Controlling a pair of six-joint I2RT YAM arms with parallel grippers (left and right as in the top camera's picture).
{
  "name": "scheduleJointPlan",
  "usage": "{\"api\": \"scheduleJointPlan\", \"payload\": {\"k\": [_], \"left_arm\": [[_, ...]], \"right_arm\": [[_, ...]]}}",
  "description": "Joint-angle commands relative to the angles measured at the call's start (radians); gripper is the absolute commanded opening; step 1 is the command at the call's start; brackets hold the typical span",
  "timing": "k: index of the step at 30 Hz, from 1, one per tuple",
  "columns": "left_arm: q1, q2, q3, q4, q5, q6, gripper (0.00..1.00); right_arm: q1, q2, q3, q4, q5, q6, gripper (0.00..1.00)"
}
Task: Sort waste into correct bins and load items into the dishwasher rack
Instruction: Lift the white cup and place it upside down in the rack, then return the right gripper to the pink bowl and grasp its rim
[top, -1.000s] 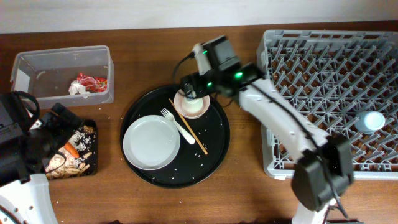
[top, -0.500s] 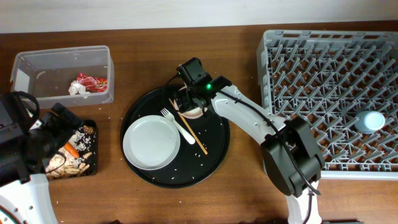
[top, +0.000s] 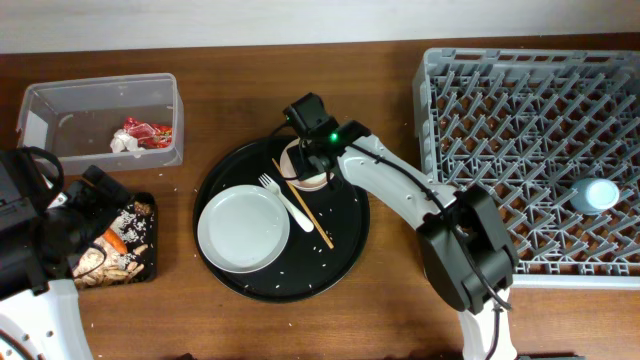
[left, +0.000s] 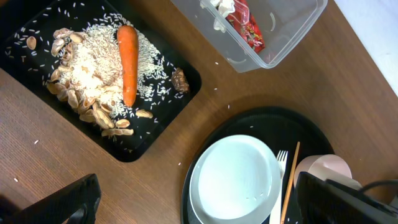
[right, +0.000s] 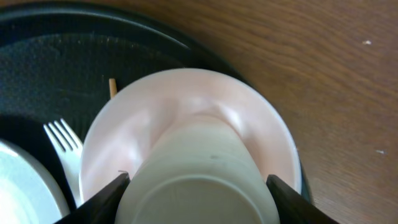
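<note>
- Seemingly the sorting is done: the wrapper (top: 135, 136) lies in the clear tub (top: 60, 105), and the rice (left: 87, 62) and carrot (left: 128, 62) in the shallow black tray (left: 161, 121). I judge the step in hand to be loading, now with the small cream cup (right: 199, 155).
- That cup sits inside the pinkish bowl (right: 124, 124) on the round black tray (top: 240, 285).
- On my right gripper (right: 197, 182), the fingers (right: 118, 186) flank the cup at its sides. Whether they grip it yet, I cannot tell.
- My left gripper (left: 196, 186) hangs spread wide and holds nothing.
- Next I need a firm pinch, a straight lift clear of the bowl, then a carry to the dishwasher rack (top: 520, 120).
- The cup's axis runs roughly toward my wrist camera, and no mouth shows.
</note>
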Motion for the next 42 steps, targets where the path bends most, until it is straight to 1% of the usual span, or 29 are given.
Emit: {"api": "scheduleJointPlan", "payload": {"k": [1,5,6,9,10,11,13,15,17,21,22,26,27,28,29,31,32,35,37,41,42], "left_arm": [[0.004,-0.001,-0.004,-0.002,0.007,0.013,0.99],[0.003,-0.001,-0.004,-0.002,0.007,0.013,0.99],[0.003,-0.001,-0.004,-0.002,0.007,0.013,0.99],[0.004,-0.001,-0.004,-0.002,0.007,0.013,0.99],[0.004,-0.001,-0.004,-0.002,0.007,0.013,0.99],[0.003,-0.001,-0.004,-0.002,0.007,0.013,0.99],[0.004,-0.001,-0.004,-0.002,0.007,0.013,0.99],[0.003,-0.001,-0.004,-0.002,0.007,0.013,0.99],[0.004,-0.001,-0.004,-0.002,0.007,0.013,0.99],[0.003,-0.001,-0.004,-0.002,0.007,0.013,0.99],[0.004,-0.001,-0.004,-0.002,0.007,0.013,0.99],[0.004,-0.001,-0.004,-0.002,0.007,0.013,0.99],[0.004,-0.001,-0.004,-0.002,0.007,0.013,0.99],[0.003,-0.001,-0.004,-0.002,0.007,0.013,0.99],[0.004,-0.001,-0.004,-0.002,0.007,0.013,0.99],[0.003,-0.001,-0.004,-0.002,0.007,0.013,0.99],[0.004,-0.001,-0.004,-0.002,0.007,0.013,0.99],[0.003,-0.001,-0.004,-0.002,0.007,0.013,0.99],[0.003,-0.001,-0.004,-0.002,0.007,0.013,0.99],[0.004,-0.001,-0.004,-0.002,0.007,0.013,0.99],[0.004,-0.001,-0.004,-0.002,0.007,0.013,0.99]], "right_arm": [[-0.057,-0.158,0.068,-0.038,0.016,0.024,0.57],[-0.198,-0.336,0.074,-0.072,0.002,0.035,0.56],[-0.254,-0.378,0.074,-0.084,0.002,0.032,0.56],[-0.496,-0.462,0.074,-0.125,0.001,-0.021,0.54],[-0.57,-0.466,0.074,-0.134,-0.002,-0.028,0.54],[-0.709,-0.461,0.074,-0.143,-0.01,-0.048,0.54],[-0.814,-0.446,0.074,-0.142,-0.016,-0.051,0.54],[-0.949,-0.406,0.073,-0.124,-0.045,-0.074,0.54],[-1.013,-0.364,0.073,-0.114,-0.049,-0.093,0.54],[-1.065,-0.254,0.073,-0.109,-0.051,-0.107,0.56],[-1.07,-0.217,0.073,-0.109,-0.052,-0.107,0.58],[-1.07,-0.18,0.072,-0.119,-0.055,-0.102,0.59],[-1.07,-0.18,0.072,-0.126,-0.055,-0.103,0.63],[-1.07,-0.18,0.072,-0.133,-0.055,-0.103,0.68],[-1.07,-0.18,0.072,-0.14,-0.055,-0.102,0.77],[-1.069,-0.181,0.073,-0.148,-0.055,-0.101,0.85],[-1.07,-0.183,0.074,-0.154,-0.055,-0.098,0.93],[-1.07,-0.215,0.088,-0.179,-0.056,-0.084,0.96],[-1.056,-0.27,0.127,-0.205,-0.118,-0.068,0.96],[-0.966,-0.387,0.157,-0.226,-0.447,-0.069,0.95],[-0.919,-0.401,0.157,-0.226,-0.518,-0.069,0.93]]}}
